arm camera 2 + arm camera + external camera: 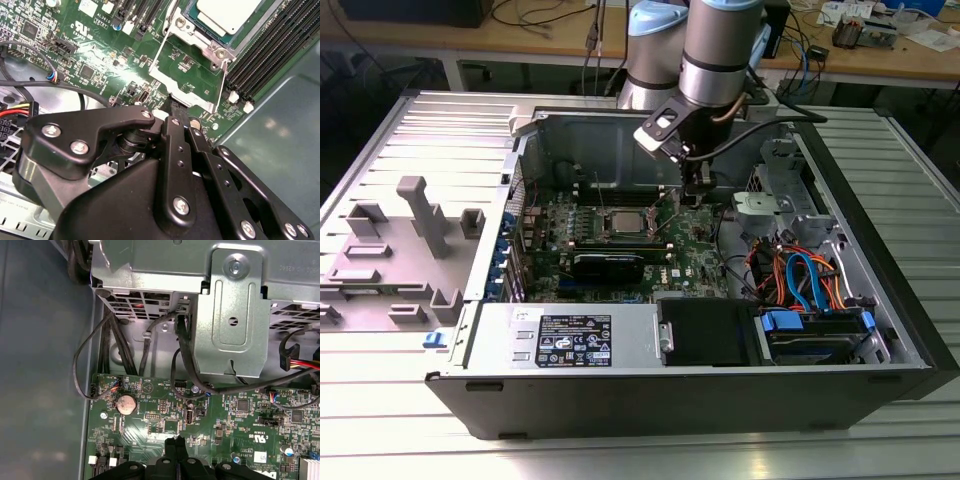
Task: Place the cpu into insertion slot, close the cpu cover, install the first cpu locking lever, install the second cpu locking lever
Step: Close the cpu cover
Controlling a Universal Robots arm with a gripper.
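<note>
The cpu (623, 222), in the exterior view, lies flat in the insertion slot (623, 237) near the middle of the green motherboard (690, 255). Its silver top faces up and its edges run square with the socket rim. The board sits inside an open computer case (620, 400) lying on its side. The arm reaches down from above, and the gripper (697, 195) hangs just beside the socket on the exterior view's right. In the second wrist view the cpu (227, 15) rests inside the slot's metal rim (200, 42), its sides parallel to the long black memory slots (270, 50) next to it. The cpu cover (187, 95) is swung open. Its frame stretches lengthwise from the socket toward the gripper (174, 107), and green board shows through its window. The fingers are drawn together, with their tips right at the cover's free edge; I cannot tell whether they pinch it. In the first wrist view the gripper (175, 441) again shows its fingers pressed together to a narrow point above the board (225, 425). A coin cell (125, 403) and a grey drive cage (230, 315) lie beyond it.
</note>
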